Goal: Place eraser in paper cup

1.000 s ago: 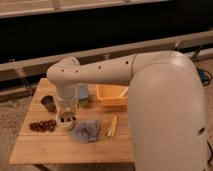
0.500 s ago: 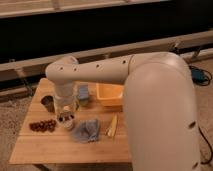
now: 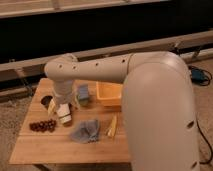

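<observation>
We see the gripper (image 3: 62, 107) hanging low over the left part of the wooden table (image 3: 70, 149), at the end of the pale arm (image 3: 100, 70) that reaches in from the large white body on the right. There is a small white shape at its lower end, but we cannot tell whether it is part of the gripper itself or the paper cup, nor whether the gripper and the cup touch. The eraser is nowhere we can make out; it may be hidden by the gripper or inside the paper cup. Just left of the gripper, toward the far-left corner, sits a dark metal cup (image 3: 46, 101), partly covered by the arm. Nearer to us on the left lies a bunch of dark red grapes (image 3: 43, 125). Right of the gripper a crumpled blue-grey cloth (image 3: 85, 131) lies on the wood, with a yellow banana (image 3: 112, 127) beside it on its right. Farther back, a blue-grey sponge block (image 3: 83, 93) stands next to an orange tray (image 3: 108, 94).
</observation>
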Action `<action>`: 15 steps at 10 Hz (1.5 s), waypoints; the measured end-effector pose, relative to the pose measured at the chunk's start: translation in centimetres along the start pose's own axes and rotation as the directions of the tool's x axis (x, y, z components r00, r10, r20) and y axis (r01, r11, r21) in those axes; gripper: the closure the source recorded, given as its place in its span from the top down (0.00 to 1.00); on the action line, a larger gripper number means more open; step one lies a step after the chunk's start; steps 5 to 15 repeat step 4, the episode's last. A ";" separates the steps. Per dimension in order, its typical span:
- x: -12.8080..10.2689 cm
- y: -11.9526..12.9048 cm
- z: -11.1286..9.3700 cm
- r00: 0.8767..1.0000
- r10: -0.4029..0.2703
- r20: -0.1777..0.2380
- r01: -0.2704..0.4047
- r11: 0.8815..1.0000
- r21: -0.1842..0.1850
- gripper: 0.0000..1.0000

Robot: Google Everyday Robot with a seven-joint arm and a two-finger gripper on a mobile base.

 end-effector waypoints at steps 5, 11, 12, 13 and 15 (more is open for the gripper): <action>-1.0 -0.5 -0.8 0.999 0.003 0.032 -0.003 1.000 0.010 0.80; -1.0 -0.5 -0.8 0.999 0.003 0.032 -0.003 1.000 0.010 0.80; -1.0 -0.5 -0.8 0.999 0.003 0.032 -0.003 1.000 0.010 0.80; -1.0 -0.5 -0.8 0.999 0.003 0.032 -0.003 1.000 0.010 0.80; -1.0 -0.5 -0.8 0.999 0.003 0.032 -0.003 1.000 0.010 0.80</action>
